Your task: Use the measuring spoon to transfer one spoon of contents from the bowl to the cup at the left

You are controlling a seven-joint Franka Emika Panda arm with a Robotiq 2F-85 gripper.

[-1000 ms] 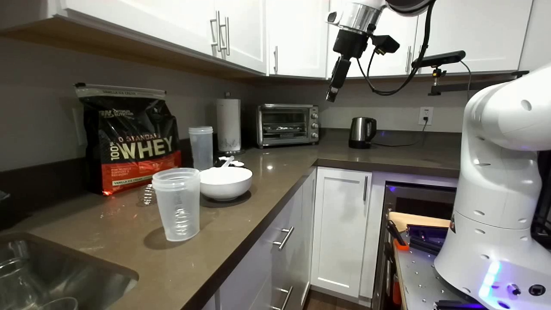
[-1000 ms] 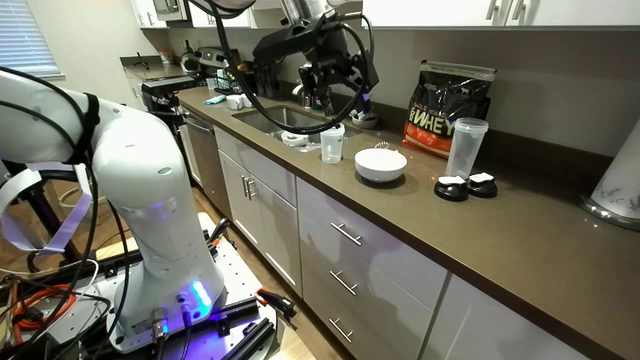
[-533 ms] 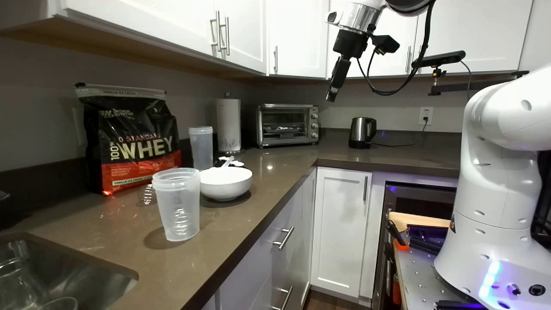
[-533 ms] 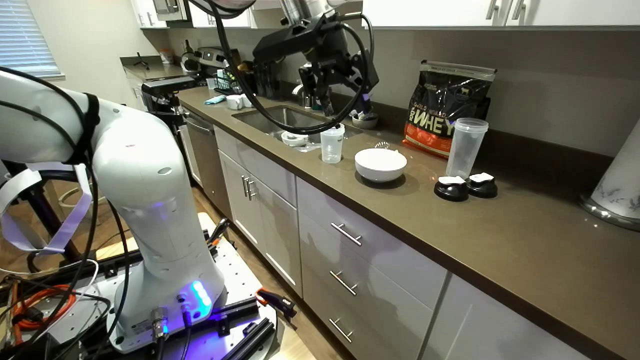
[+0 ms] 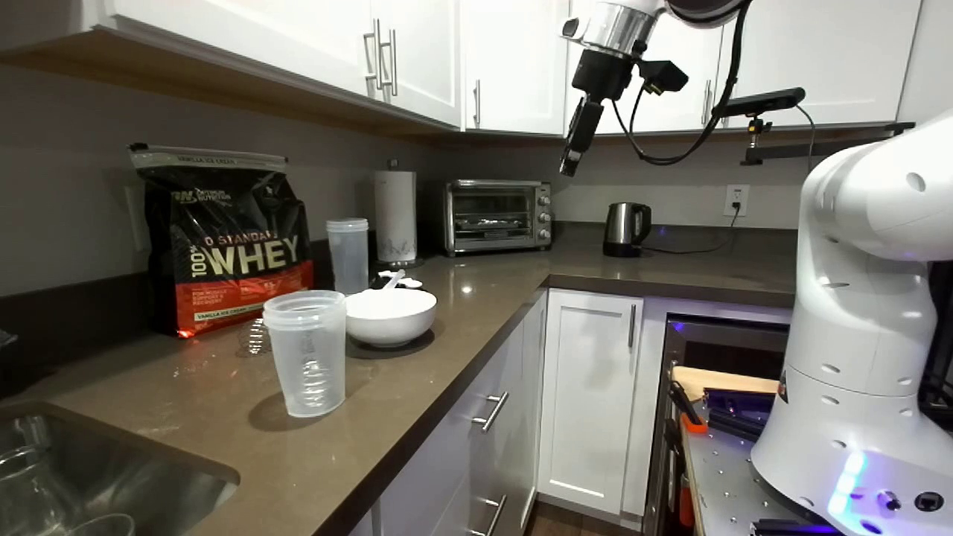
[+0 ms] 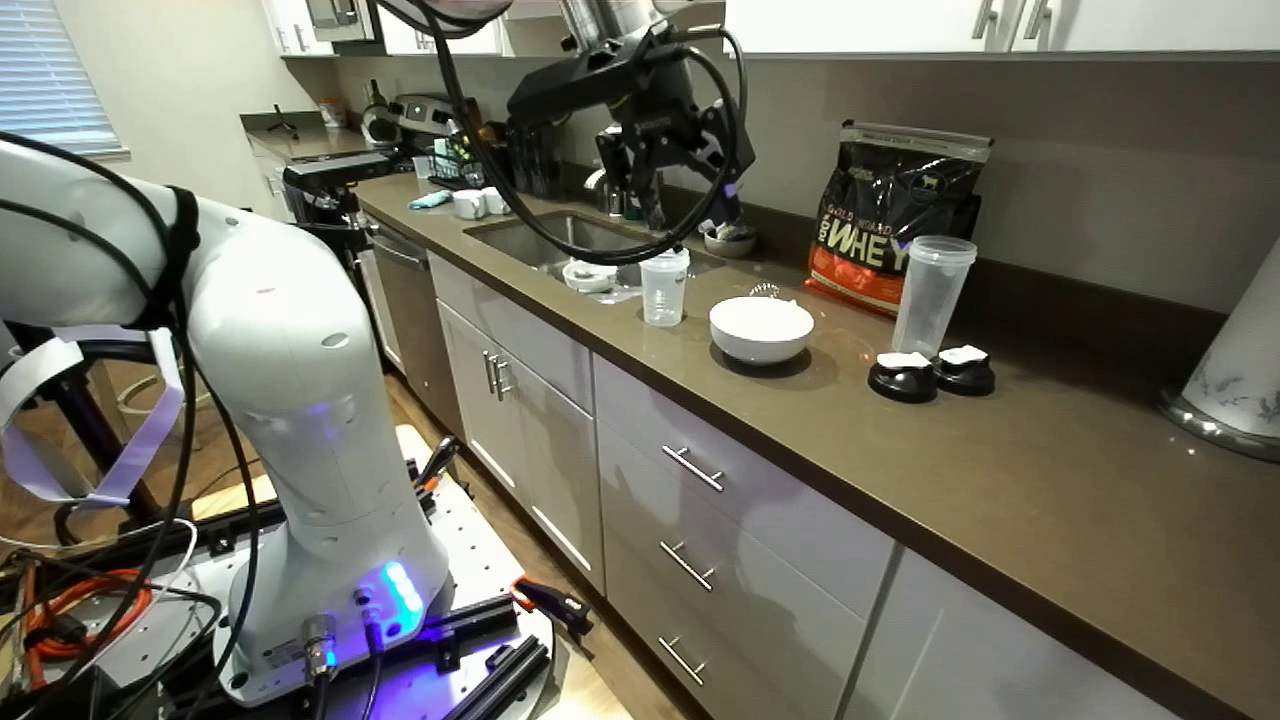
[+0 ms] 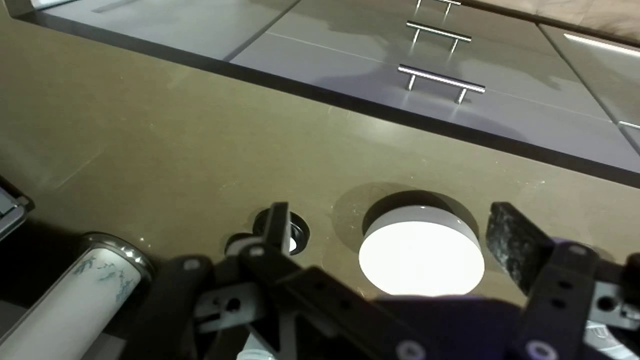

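Counter (image 5: 201, 402): glossy brown. In an exterior view: cup (image 5: 309, 357) lower left, upright; bowl (image 5: 391, 325) just right of it, apart; wire ball (image 5: 255, 339), whey bag (image 5: 231, 246) left; shaker (image 5: 348, 257), paper towel roll (image 5: 396, 216) left of centre; toaster oven (image 5: 491, 216) centre; kettle (image 5: 622, 227) centre-right. Black lids (image 6: 903, 385) right of centre in an exterior view.

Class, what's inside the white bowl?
Only plain white shows inside the white bowl, so contents are indistinct. A pale measuring spoon rises at its rim, scoop end hidden.
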